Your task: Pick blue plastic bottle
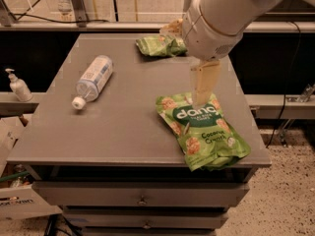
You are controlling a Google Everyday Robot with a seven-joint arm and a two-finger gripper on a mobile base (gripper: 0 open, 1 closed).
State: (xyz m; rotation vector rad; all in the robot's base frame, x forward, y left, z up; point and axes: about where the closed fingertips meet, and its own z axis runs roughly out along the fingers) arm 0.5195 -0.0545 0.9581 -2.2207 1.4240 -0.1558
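Note:
The blue plastic bottle (93,80) lies on its side at the left of the grey table (123,127), its white cap pointing toward the front left. My gripper (203,90) hangs from the big white arm at the right of the table, above the top edge of a green snack bag (203,131). The gripper is well to the right of the bottle and holds nothing that I can see.
A second green snack bag (160,45) lies at the back of the table, partly behind the arm. A small white pump bottle (18,86) stands on a ledge to the left. Drawers sit below the table's front edge. A cardboard box (19,200) is at the lower left.

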